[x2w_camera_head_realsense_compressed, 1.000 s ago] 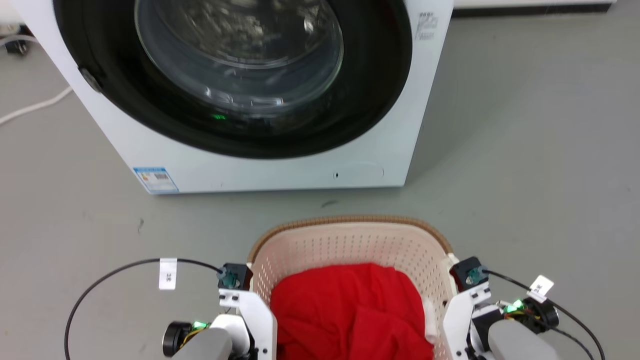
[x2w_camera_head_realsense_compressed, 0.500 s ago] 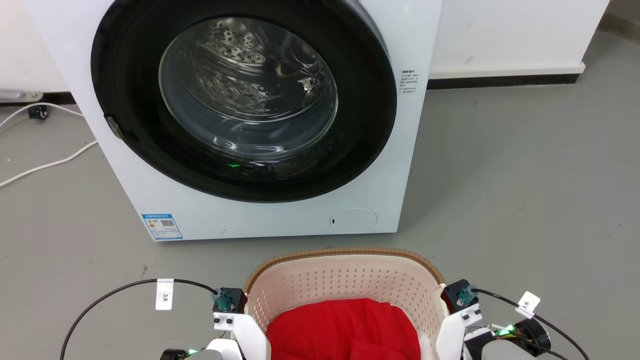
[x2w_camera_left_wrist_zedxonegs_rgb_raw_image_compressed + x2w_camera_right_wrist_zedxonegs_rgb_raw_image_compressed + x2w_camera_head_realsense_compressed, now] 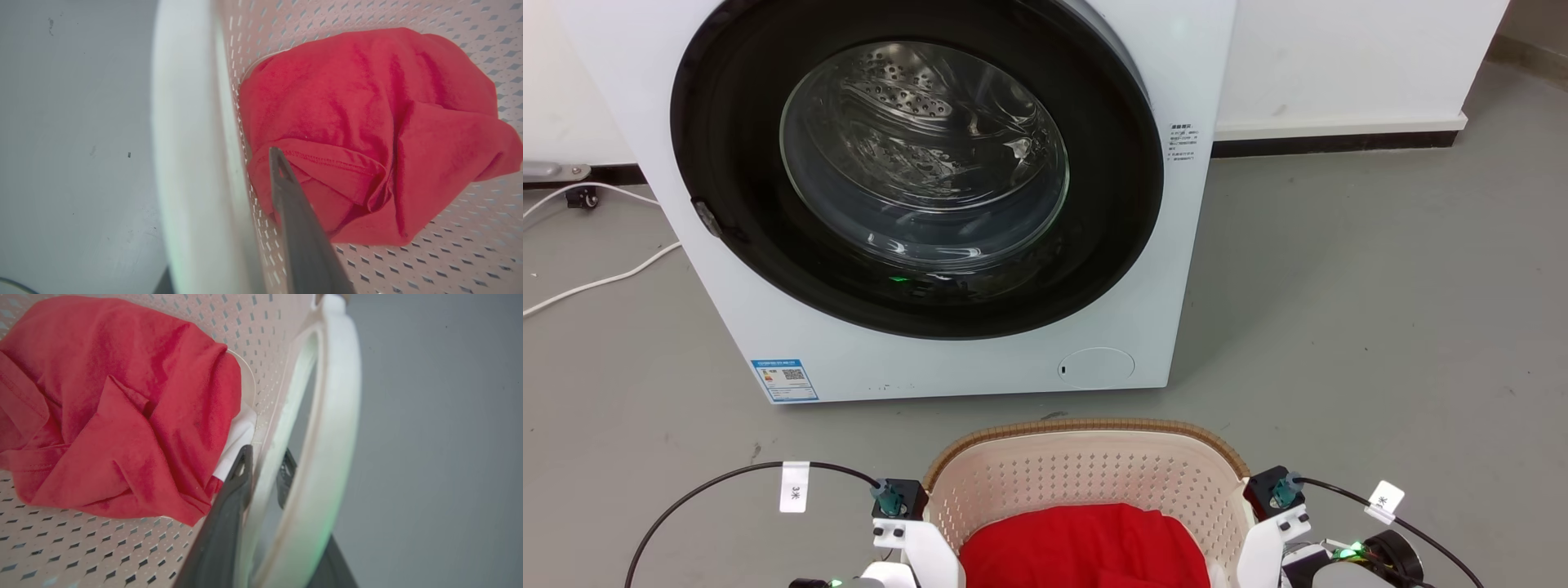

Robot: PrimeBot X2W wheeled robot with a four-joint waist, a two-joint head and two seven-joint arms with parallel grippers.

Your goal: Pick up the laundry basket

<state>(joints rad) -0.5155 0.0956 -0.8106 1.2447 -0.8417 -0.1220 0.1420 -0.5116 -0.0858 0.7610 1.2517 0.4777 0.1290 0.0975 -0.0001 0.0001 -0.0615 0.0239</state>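
Observation:
The laundry basket [image 3: 1086, 426], cream perforated plastic with a brown rim, sits at the bottom centre of the head view with a red cloth [image 3: 1086, 547] in it. My left wrist [image 3: 898, 506] and right wrist [image 3: 1278, 498] flank its two sides. My left gripper [image 3: 229, 171] has one dark finger [image 3: 294, 212] inside the wall next to the red cloth [image 3: 367, 122]; the white rim [image 3: 179, 122] hides its other finger. My right gripper [image 3: 263, 463] is shut across the wall under the white loop handle [image 3: 335, 396], one finger inside and one outside.
A white front-loading washing machine [image 3: 1192, 245] with a round dark glass door stands just beyond the basket. A white cable [image 3: 596, 282] lies on the grey floor at the left. A white wall with black skirting [image 3: 1339, 143] runs behind. Open floor [image 3: 1380, 327] lies to the right.
The whole head picture has shifted down: the camera moved and more of the washing machine and wall shows. The basket stays between my two wrists, lower in the picture.

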